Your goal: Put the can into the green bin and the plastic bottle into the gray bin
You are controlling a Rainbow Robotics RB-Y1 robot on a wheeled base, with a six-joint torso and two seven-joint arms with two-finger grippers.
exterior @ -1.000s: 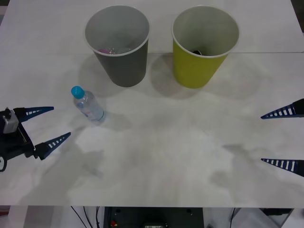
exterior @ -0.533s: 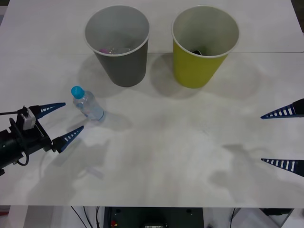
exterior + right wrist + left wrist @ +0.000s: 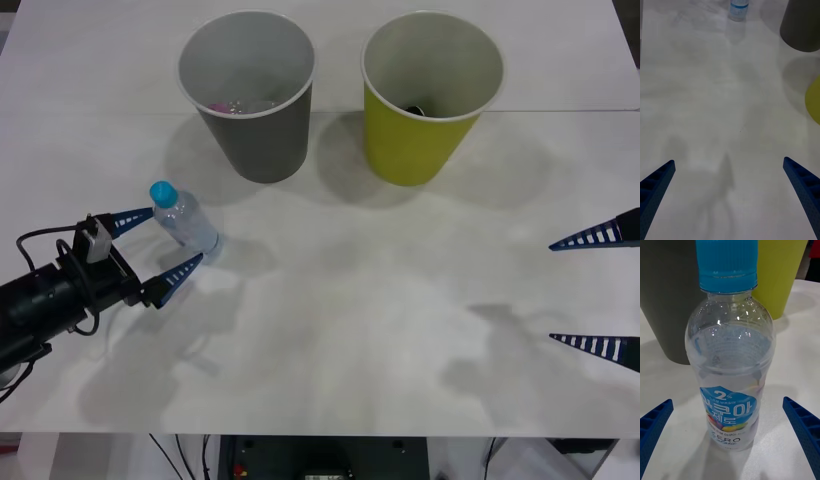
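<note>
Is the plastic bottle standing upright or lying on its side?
Upright: the plastic bottle stands on its base, blue cap on top, between the open left hand's fingers.

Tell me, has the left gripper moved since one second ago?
Yes. The left gripper has advanced toward the bottle, which stands where it was before the gray bin. Its open fingers now reach either side of the bottle.

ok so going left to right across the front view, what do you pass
left gripper → bottle → gray bin → green bin → right gripper
</note>
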